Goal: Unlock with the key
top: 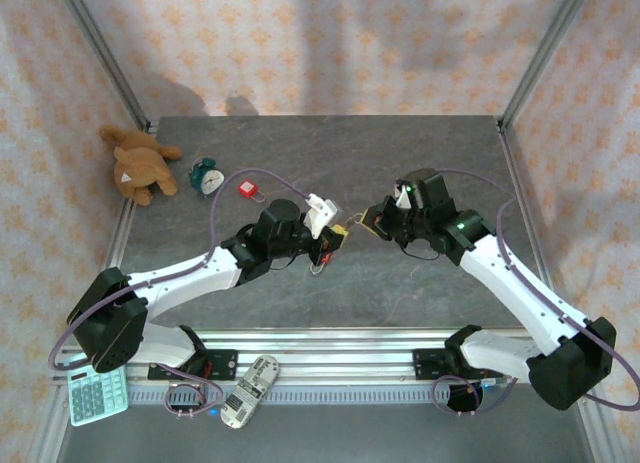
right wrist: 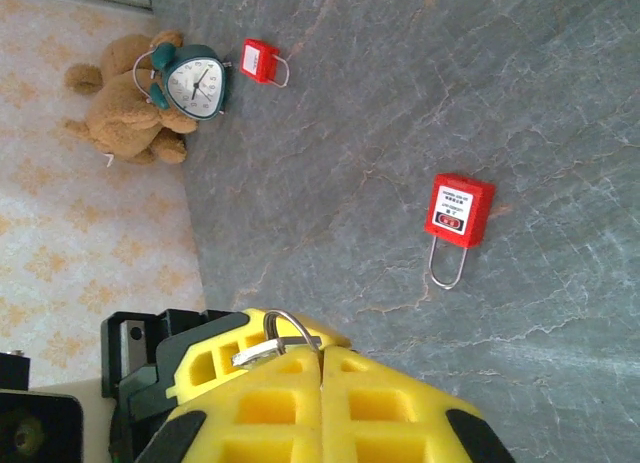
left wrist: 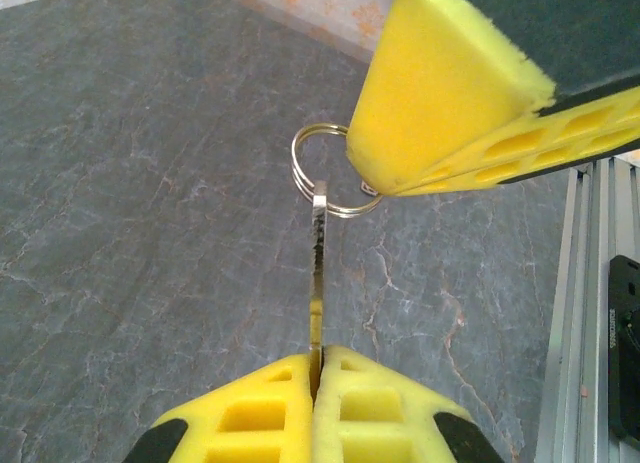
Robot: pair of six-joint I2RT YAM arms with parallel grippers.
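1. Key (left wrist: 318,273) handover, midair: left jaws pressed on its blade, right jaws pinching its ring (left wrist: 296,161), well apart from red padlock (right wrist: 459,211).
2. Next: 1 side lets go, blade travels to padlock.

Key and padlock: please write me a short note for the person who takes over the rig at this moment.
Left gripper: shut on the key, gripped at its blade end and held above the table.
Right gripper: shut on the key ring of the same key. The two arms meet at mid-table.
Locks: one red padlock lies flat on the table. A second red padlock lies beside the clock.
Done: the key is off the table.
Left: one gripper should probably let go. Then bring the key to a padlock, insert it and turn. No key is in either lock.
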